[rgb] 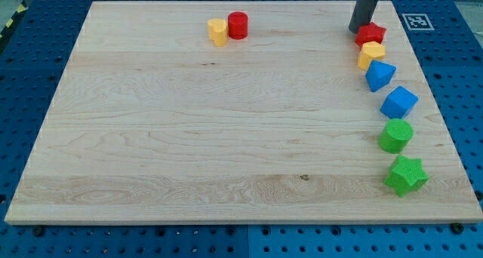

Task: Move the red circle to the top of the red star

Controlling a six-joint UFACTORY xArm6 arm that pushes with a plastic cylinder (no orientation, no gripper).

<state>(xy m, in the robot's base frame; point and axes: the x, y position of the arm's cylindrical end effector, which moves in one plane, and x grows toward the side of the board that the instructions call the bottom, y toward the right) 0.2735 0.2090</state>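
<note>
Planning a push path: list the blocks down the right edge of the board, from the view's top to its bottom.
My tip sits just left of the red star → yellow block → blue triangle → blue cube → green circle → green star.

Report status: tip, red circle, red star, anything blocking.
My tip at the view's top right, just left of the red star. Red circle far left of it, touching a yellow block. Path between them clear.
</note>
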